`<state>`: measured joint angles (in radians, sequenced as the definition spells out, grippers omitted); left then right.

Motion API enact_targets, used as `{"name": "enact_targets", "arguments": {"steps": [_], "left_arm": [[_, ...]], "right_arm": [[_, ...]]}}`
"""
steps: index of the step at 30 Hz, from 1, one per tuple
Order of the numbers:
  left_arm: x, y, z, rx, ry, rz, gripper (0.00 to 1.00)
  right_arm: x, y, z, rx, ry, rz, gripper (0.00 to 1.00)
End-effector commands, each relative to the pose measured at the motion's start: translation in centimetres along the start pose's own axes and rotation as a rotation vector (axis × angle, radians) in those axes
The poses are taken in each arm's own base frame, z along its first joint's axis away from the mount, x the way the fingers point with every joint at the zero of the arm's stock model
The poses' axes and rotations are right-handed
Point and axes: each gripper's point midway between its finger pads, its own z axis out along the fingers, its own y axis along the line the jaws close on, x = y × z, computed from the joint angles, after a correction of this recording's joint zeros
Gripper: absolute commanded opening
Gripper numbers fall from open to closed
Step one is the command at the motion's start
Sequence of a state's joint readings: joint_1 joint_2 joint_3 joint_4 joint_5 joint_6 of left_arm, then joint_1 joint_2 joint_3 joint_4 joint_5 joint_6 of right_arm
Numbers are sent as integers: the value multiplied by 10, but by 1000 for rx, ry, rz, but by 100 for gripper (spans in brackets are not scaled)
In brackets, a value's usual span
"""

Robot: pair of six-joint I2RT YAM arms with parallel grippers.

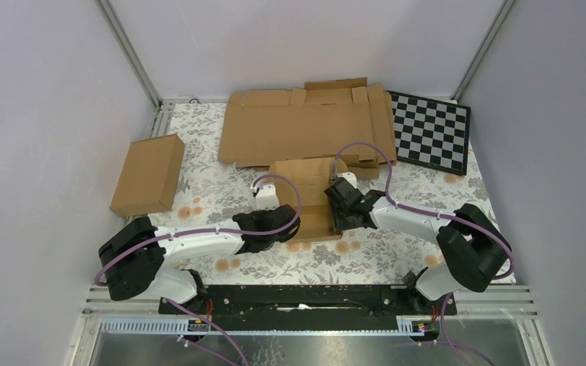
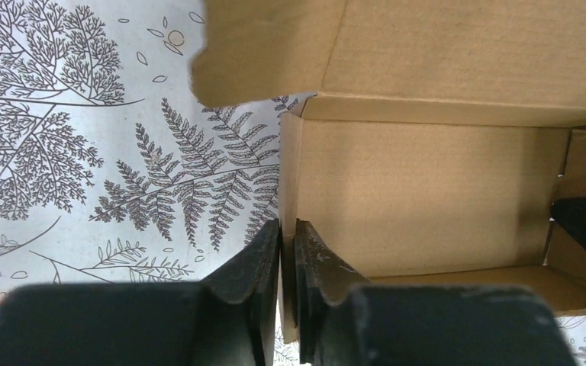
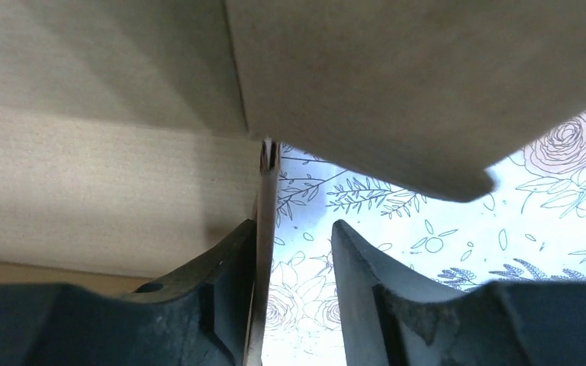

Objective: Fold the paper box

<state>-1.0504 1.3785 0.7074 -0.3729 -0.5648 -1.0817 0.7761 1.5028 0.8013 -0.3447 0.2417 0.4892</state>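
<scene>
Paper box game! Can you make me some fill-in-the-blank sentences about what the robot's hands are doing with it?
The left hand is pinched ____ on one wall of the paper box. The right hand is ____ around the other wall, not squeezing it. The checkered board at the back right is covered in dark and light ____.
Missing words: shut, open, squares.

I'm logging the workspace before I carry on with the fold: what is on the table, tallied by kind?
Small brown cardboard mailer box, part-folded: 1
Larger closed brown cardboard carton: 1
Pile of flat brown cardboard sheets: 1 (I cannot tell how many sheets it holds)
Black-and-grey checkerboard panel: 1
Total: 4
</scene>
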Motion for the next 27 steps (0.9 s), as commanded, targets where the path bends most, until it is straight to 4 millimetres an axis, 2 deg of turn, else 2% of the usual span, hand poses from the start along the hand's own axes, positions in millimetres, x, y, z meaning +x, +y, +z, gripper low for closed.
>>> {"name": "enact_targets", "arguments": {"steps": [1, 5, 7, 11, 13, 16, 19, 20, 23, 27], "left_arm": [[-20, -12, -7, 12, -45, 0, 23], [-25, -15, -13, 34, -49, 12, 43], [-27, -18, -17, 55, -49, 16, 47], [-33, -26, -26, 103, -51, 32, 54], [-38, -32, -34, 147, -52, 56, 60], [-47, -42, -52, 235, -62, 79, 74], [-61, -42, -70, 293, -105, 76, 79], [-67, -40, -77, 310, -123, 72, 80], [-83, -31, -88, 329, -163, 58, 82], [-98, -14, -85, 337, -170, 32, 84]], "right_arm": [[-13, -2, -13, 2, -42, -20, 49], [-21, 8, -24, -62, -75, -2, 54], [-24, 12, -29, -91, -84, 4, 59], [-25, 15, -32, -111, -89, 8, 59], [-24, 14, -33, -109, -92, 9, 56], [-23, 10, -33, -97, -99, 7, 56], [-27, 9, -40, -106, -126, 3, 57], [-29, 11, -44, -124, -138, -7, 60], [-38, 11, -58, -152, -197, -40, 79], [-59, -1, -81, -134, -296, -16, 91]]}}
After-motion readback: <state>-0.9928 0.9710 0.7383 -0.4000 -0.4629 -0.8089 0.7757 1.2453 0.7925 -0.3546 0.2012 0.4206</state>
